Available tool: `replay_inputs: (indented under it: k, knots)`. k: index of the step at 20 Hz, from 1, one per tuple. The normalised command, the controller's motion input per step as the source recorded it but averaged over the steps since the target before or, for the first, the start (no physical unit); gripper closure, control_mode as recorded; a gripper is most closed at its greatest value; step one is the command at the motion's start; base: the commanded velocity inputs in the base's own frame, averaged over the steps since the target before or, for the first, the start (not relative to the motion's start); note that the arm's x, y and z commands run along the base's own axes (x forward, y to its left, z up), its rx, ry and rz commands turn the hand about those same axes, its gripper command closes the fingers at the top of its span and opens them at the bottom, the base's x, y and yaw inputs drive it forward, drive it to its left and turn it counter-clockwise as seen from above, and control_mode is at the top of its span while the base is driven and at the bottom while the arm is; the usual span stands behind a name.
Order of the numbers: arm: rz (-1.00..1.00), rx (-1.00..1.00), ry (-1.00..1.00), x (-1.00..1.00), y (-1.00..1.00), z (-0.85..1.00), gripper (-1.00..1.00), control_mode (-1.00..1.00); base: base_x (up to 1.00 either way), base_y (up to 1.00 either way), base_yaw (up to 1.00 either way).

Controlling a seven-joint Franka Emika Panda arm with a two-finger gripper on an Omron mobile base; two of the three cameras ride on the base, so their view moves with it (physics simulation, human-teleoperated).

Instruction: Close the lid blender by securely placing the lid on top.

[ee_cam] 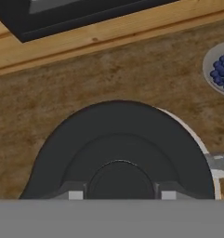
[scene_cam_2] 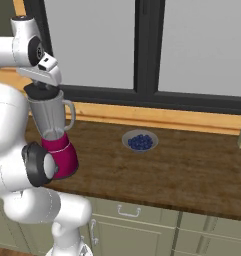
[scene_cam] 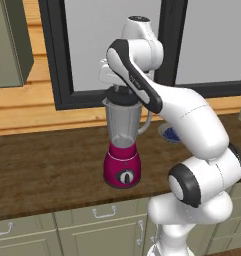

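we see the blender (scene_cam: pixel 123 150) standing upright on the wooden worktop (scene_cam: pixel 47 170), nearer its front edge than the back wall, its magenta base resting on the wood and the clear grey jar rising above it with the handle turned toward the worktop's right. the black lid (scene_cam: pixel 122 96) sits at the jar's mouth; from the base views we cannot tell whether it is fully seated or just touching the rim. our end effector (scene_cam: pixel 118 89) is directly over the jar, clenched on the lid's central knob, and in the hand view the lid (ee_cam: pixel 118 153) lies below the fingers (ee_cam: pixel 75 195), with a sliver of the jar's rim showing along its right side. farther back and toward the right of the worktop, well apart from the blender, rests a bowl of blueberries (scene_cam_2: pixel 140 141). behind it runs the wooden back ledge under the dark-framed window (scene_cam_2: pixel 142 50).
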Motion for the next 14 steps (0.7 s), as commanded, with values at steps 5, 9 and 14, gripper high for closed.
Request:
replay_inputs:
  k: [5,9,14]
  knots:
    - [0.00,0.00,-0.12,0.14,0.08,-0.08,1.00,-1.00,0.00,0.00,0.00]
    - [0.05,0.00,-0.10,0.00,-0.05,-0.07,1.00,-1.00,0.00,0.00,0.00]
    - [0.08,0.00,-0.01,-0.03,-0.16,0.01,1.00,-1.00,0.00,0.00,0.00]
